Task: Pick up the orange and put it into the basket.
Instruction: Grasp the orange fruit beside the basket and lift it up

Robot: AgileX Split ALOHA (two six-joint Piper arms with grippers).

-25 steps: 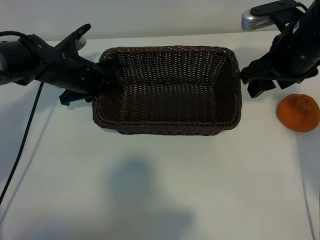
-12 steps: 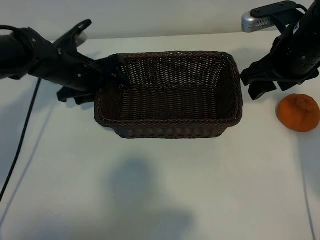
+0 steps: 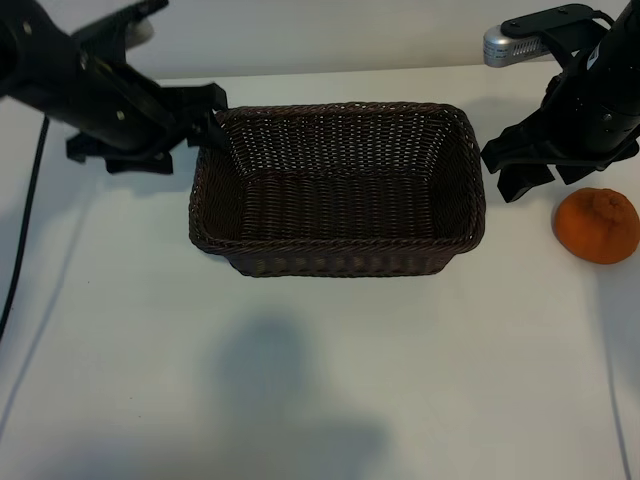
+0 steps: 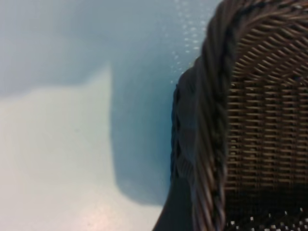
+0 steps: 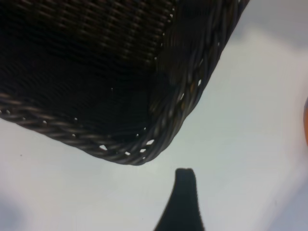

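The dark brown wicker basket [image 3: 340, 247] stands mid-table with nothing in it. The orange [image 3: 597, 225] lies on the white table to the basket's right, apart from it. My left gripper [image 3: 205, 115] hovers open at the basket's far left corner; in the left wrist view the braided rim [image 4: 214, 120] runs past one of its fingers [image 4: 179, 211], ungripped. My right gripper [image 3: 515, 168] hangs open and holds nothing between the basket's right end and the orange, a little behind the fruit. One of its fingers [image 5: 185, 202] shows below the basket's corner [image 5: 178, 115], and the orange [image 5: 306, 120] peeks in at the picture's edge.
A black cable [image 3: 25, 240] trails down the table's left side. A silver-grey fitting [image 3: 508, 42] juts out behind the right arm. Bare white table lies in front of the basket, crossed by a broad shadow [image 3: 270, 380].
My left gripper opened off the basket's left rim and drew back to the far left. The basket shifted slightly to the right, then stayed put. Right arm and orange have not moved.
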